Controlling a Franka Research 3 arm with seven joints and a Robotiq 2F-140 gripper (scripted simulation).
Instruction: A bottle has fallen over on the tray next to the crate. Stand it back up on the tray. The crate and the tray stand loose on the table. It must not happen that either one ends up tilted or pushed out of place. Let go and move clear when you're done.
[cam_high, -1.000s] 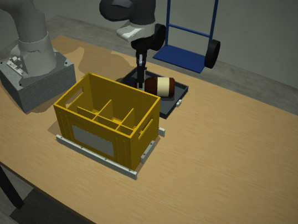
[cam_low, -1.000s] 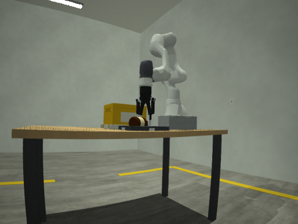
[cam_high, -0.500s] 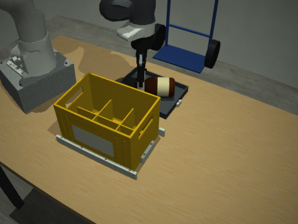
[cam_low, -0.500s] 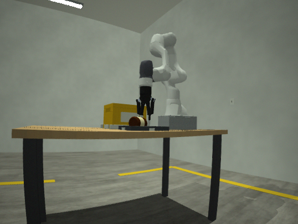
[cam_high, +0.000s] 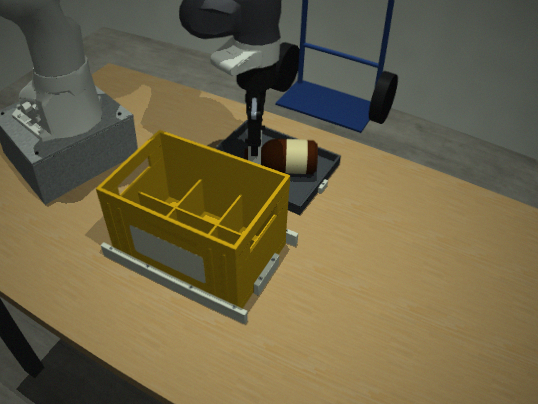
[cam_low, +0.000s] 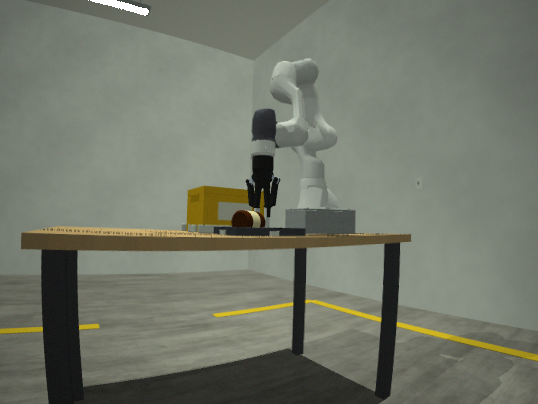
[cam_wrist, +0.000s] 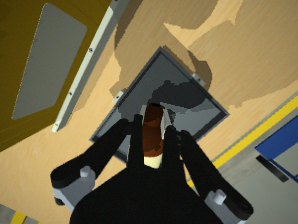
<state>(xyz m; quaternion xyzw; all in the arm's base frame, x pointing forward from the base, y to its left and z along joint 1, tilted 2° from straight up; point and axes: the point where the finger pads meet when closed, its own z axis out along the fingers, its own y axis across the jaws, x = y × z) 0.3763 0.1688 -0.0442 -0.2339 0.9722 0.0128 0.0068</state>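
A brown bottle (cam_high: 290, 156) with a cream label lies on its side on the dark grey tray (cam_high: 295, 175) behind the yellow crate (cam_high: 192, 215). My gripper (cam_high: 255, 150) points straight down at the bottle's neck end, close to the crate's back wall. In the wrist view the fingers are shut on the bottle's narrow neck (cam_wrist: 153, 135), with the tray (cam_wrist: 169, 112) below. From the side view the bottle (cam_low: 248, 219) still rests low on the tray with the gripper (cam_low: 262, 202) over its right end.
The crate sits in a light grey corner frame (cam_high: 200, 290). The arm's grey base block (cam_high: 65, 150) stands at the table's left. A blue hand truck (cam_high: 345, 75) stands on the floor behind the table.
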